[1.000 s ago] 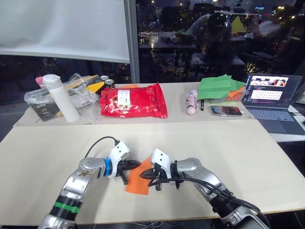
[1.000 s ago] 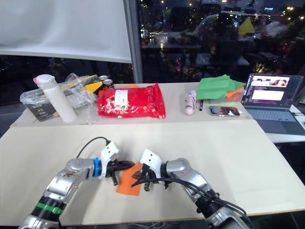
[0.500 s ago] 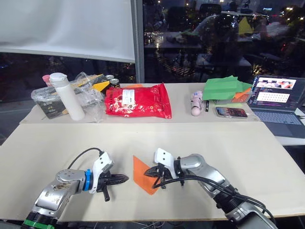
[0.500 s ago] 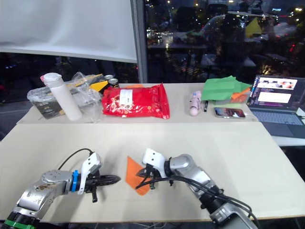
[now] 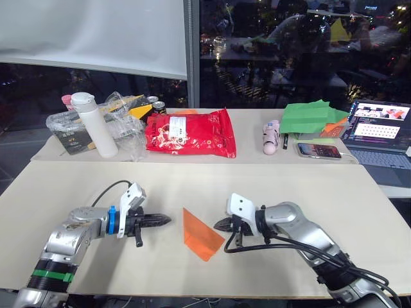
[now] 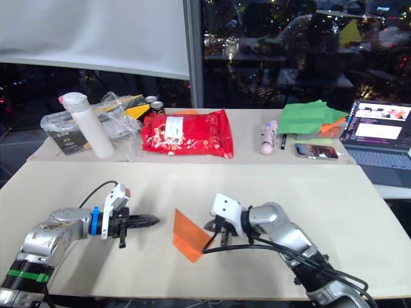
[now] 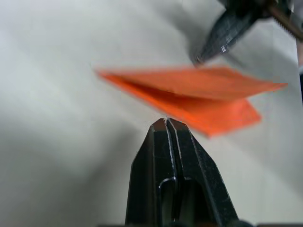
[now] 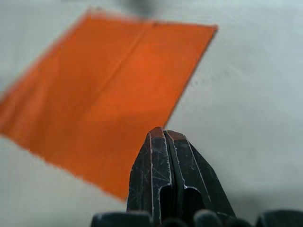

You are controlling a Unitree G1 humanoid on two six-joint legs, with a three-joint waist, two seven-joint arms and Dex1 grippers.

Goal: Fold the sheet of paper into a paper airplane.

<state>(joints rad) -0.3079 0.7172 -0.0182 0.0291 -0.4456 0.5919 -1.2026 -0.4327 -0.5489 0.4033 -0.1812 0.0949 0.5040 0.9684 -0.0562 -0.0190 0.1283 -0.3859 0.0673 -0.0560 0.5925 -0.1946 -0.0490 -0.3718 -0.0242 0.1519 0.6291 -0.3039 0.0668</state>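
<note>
Orange folded-paper airplane point(image 5: 201, 233) lies on your beige counter point(image 5: 308, 192) between both clenched, empty tools, right tool point(image 5: 221, 224) nearer than left tool point(image 5: 166, 219).

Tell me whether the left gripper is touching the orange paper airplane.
Apart. In the left eye view, bare table shows between the left gripper, fingers shut, and the paper airplane. The left wrist view shows the paper just beyond the tips.
</note>
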